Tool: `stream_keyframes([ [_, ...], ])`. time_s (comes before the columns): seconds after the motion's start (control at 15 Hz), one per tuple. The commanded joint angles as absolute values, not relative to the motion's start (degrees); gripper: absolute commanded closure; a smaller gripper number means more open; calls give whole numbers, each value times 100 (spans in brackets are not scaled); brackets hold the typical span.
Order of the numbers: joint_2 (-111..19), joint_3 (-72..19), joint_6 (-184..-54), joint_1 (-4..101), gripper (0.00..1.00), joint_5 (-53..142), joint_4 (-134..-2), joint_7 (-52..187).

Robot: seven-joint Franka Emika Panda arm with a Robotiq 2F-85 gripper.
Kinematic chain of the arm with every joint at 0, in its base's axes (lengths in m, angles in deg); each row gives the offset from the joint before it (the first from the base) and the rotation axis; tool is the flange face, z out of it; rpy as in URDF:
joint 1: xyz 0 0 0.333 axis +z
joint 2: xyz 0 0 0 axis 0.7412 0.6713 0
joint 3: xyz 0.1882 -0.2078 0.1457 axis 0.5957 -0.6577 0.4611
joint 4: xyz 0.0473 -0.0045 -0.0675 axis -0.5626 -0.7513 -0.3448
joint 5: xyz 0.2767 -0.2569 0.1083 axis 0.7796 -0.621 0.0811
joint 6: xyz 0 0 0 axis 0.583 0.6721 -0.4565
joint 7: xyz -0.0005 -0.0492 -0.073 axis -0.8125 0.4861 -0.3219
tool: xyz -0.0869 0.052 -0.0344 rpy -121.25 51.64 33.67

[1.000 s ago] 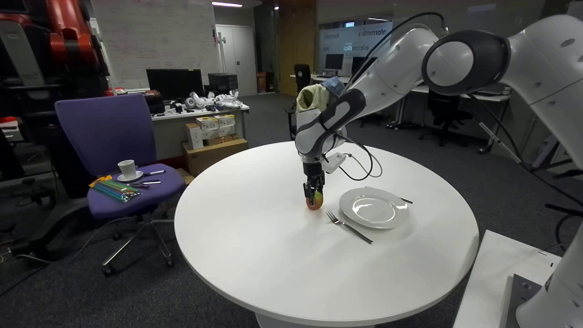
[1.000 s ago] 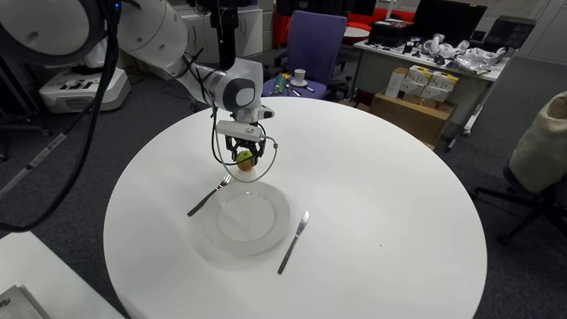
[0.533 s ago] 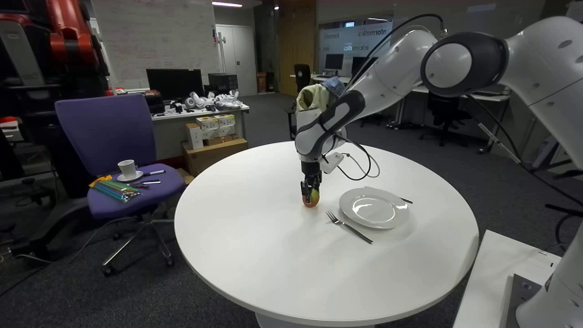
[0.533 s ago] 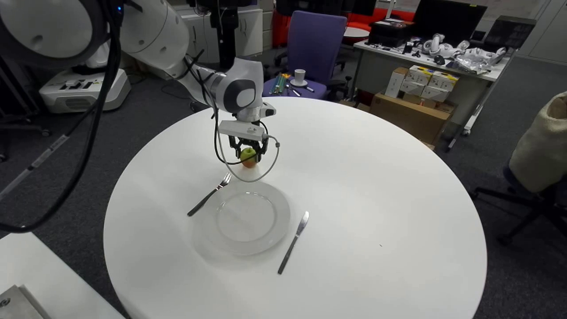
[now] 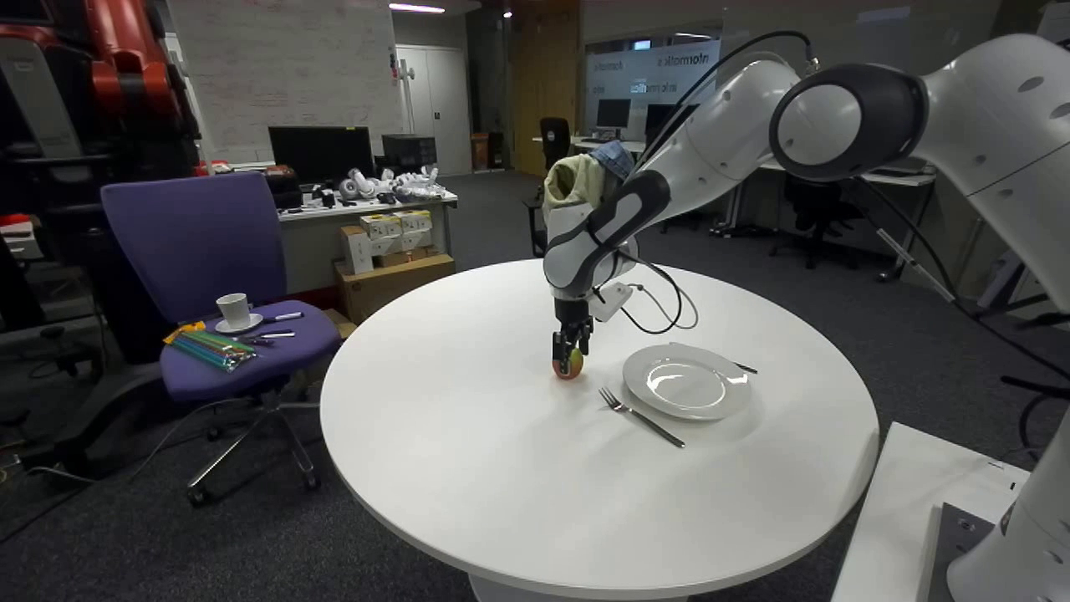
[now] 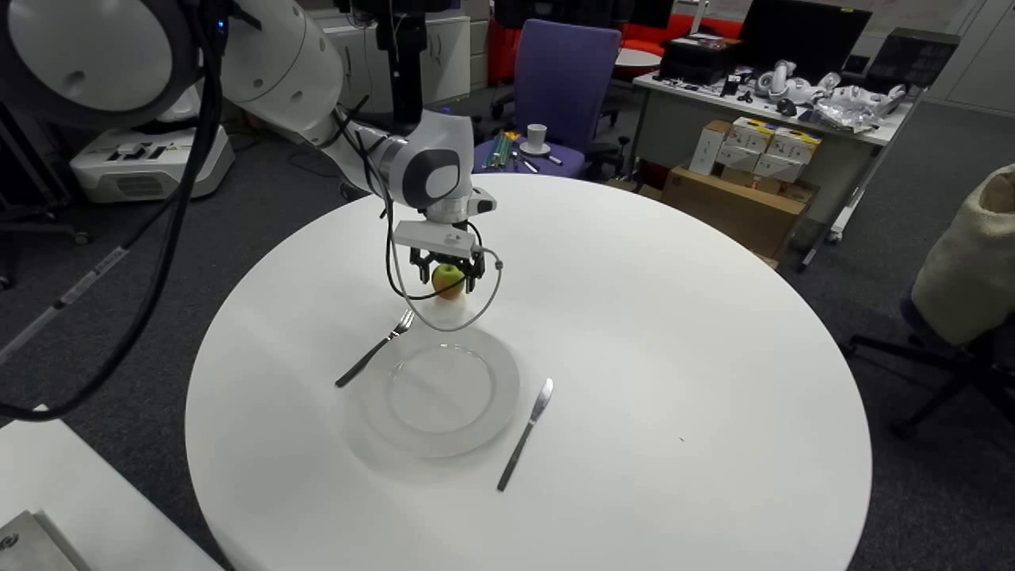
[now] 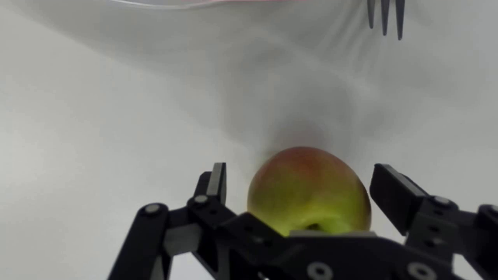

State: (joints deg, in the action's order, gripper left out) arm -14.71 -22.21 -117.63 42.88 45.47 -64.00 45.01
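Note:
A red and green apple [image 5: 575, 366] sits on the round white table [image 5: 451, 477], also in an exterior view [image 6: 447, 275] and the wrist view [image 7: 307, 186]. My gripper [image 5: 573, 354] points down over it, with a finger on either side; it shows in an exterior view [image 6: 447, 280] and the wrist view [image 7: 301, 177]. The fingers are open. In the wrist view a clear gap lies between the left finger and the apple. The right finger is very close to the apple; I cannot tell if it touches. The gripper body hides the apple's lower part there.
A white plate [image 6: 440, 388] lies near the apple, with a fork [image 6: 377, 351] on one side and a knife [image 6: 525, 436] on the other. Fork tines [image 7: 384, 17] show in the wrist view. A purple chair [image 5: 196, 242] beside the table holds a cup [image 5: 234, 309] and pens.
The gripper and the apple have shifted slightly together, away from the plate and fork. The fingers stay around the apple. Plate, fork and knife have not moved.

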Motion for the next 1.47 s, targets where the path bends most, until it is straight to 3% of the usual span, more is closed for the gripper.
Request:
stream_keyframes([
  [0.0,-1594,-2162,-11817,4178,0,4574,-6459,4564],
  [0.53,-2929,-1835,-11645,4050,0,4885,-7586,4320],
  [1.4,-5399,-2058,-11818,4538,0,4666,-10898,5237],
])
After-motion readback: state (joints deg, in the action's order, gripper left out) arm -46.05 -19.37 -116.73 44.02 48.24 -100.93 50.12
